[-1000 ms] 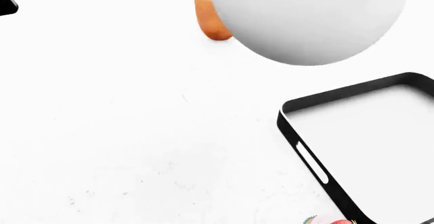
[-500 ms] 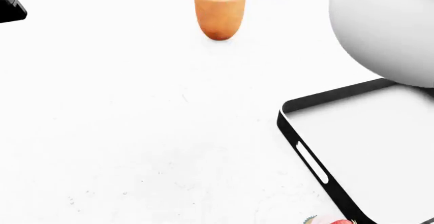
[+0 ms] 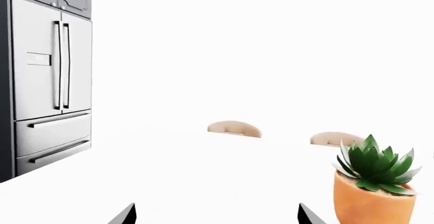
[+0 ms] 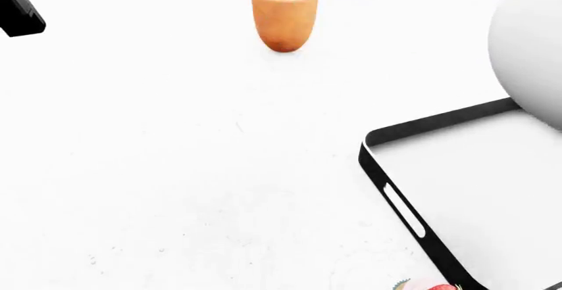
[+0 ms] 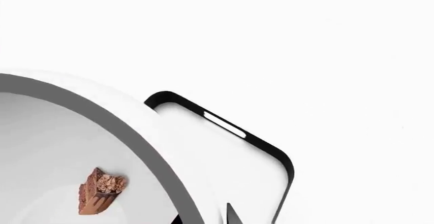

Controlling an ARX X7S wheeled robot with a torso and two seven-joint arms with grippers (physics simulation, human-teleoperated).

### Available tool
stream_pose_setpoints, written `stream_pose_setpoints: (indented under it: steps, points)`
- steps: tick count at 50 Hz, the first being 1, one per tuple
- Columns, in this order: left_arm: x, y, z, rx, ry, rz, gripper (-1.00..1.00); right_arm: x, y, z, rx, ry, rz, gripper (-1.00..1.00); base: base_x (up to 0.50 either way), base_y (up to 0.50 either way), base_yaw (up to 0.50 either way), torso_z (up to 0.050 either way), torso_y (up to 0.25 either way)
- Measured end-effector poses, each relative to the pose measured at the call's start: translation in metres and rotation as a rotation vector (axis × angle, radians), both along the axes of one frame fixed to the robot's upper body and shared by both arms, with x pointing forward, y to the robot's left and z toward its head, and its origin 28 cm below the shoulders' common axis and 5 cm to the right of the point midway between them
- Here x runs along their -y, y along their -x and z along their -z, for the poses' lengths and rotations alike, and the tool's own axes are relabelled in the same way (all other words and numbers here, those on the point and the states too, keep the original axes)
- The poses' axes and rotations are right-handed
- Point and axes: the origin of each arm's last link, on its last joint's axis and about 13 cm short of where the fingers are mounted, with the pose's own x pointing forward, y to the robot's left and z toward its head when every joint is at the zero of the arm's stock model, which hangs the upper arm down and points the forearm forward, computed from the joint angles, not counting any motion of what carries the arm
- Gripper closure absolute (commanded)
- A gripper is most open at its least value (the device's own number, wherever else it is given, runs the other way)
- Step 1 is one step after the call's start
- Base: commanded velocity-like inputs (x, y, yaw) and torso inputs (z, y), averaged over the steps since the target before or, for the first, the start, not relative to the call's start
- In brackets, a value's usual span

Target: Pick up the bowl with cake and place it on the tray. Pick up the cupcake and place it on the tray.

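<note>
Rightward since earlier, we are carrying the bowl with cake (image 4: 531, 53) over the tray (image 4: 386, 171), right gripper (image 5: 227, 216) pinching its rim.

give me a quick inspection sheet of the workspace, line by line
surface: white table, a few faint specks.
bowl: at the right edge of the head view, over the tray's far corner; brown cake piece inside.
tray: on the table at right, visible floor bare.
cupcake: near the tray's near corner, mostly cut off by the frame.
clutter: succulent in an orange pot, upright, well clear of the tray.
grippers: left fingertips apart, holding nothing; right gripper barely in view, state unclear.
cables: nothing seen.
surroundings: fridge, two chair backs beyond the table.
</note>
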Motion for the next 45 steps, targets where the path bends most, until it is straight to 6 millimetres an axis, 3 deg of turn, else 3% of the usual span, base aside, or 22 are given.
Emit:
stream_pose_setpoints:
  steps: [14,27,45]
  points:
    - [0.002,0.0,0.002,-0.002,-0.008,0.002,-1.0,0.014,0.004,0.006,0.02,-0.026,0.081,1.0,0.0,0.0,0.0,0.0,0.001]
    - [0.004,0.0,0.005,-0.005,-0.023,0.007,-1.0,0.028,0.006,0.03,0.017,-0.052,0.155,1.0,0.0,0.0,0.0,0.0,0.001]
    - [0.007,0.002,0.008,-0.01,-0.041,0.014,-1.0,0.031,-0.005,0.059,0.031,-0.075,0.175,1.0,0.0,0.0,0.0,0.0,0.001]
